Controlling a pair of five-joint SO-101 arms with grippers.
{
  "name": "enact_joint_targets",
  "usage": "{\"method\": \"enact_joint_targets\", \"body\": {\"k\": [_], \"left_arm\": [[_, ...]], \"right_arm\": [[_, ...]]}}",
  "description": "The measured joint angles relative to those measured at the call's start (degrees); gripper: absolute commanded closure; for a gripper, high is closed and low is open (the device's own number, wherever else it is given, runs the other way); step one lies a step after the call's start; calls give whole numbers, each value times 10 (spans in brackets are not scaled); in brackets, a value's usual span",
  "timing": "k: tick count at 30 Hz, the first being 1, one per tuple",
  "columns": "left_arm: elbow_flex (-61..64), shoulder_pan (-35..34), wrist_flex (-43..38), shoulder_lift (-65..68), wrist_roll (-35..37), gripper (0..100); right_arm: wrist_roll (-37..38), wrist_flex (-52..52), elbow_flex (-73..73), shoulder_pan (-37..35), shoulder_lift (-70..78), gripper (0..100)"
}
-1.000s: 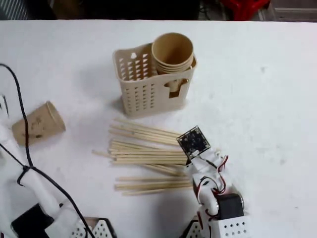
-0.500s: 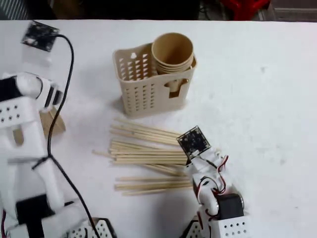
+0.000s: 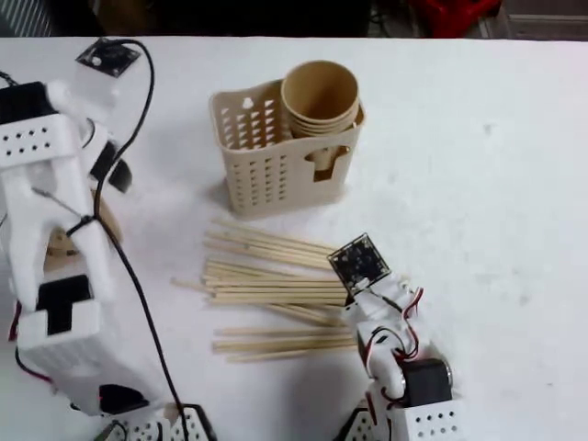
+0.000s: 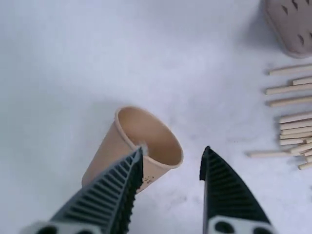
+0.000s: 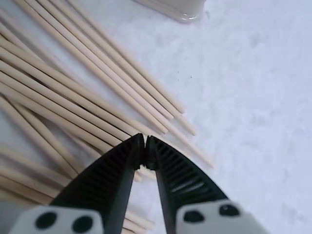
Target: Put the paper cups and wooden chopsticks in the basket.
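Left claw [image 4: 173,150] swung over fallen cup [image 4: 127,146], wide, one tip at rim. Straddle rim wall, close gently. Right claw [image 5: 145,140] closed, empty.

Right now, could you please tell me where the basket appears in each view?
High view: the basket stands upright just beyond the chopsticks, with stacked cups inside.
Left wrist view: a corner of the basket, beyond the ends of the chopsticks.
Right wrist view: the lower corner of the basket, just beyond the chopsticks.
Shared landmark: the chopsticks.
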Motion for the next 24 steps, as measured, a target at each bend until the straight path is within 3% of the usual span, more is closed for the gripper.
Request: {"method": "enact_joint_targets", "body": {"k": [14, 24], "left_arm": [[-14, -7, 4, 77, -11, 821], [-14, -144, -22, 77, -122, 827]], "right_arm": [[0, 0, 0, 0, 0, 981], [0, 0, 0, 0, 0, 981]]}}
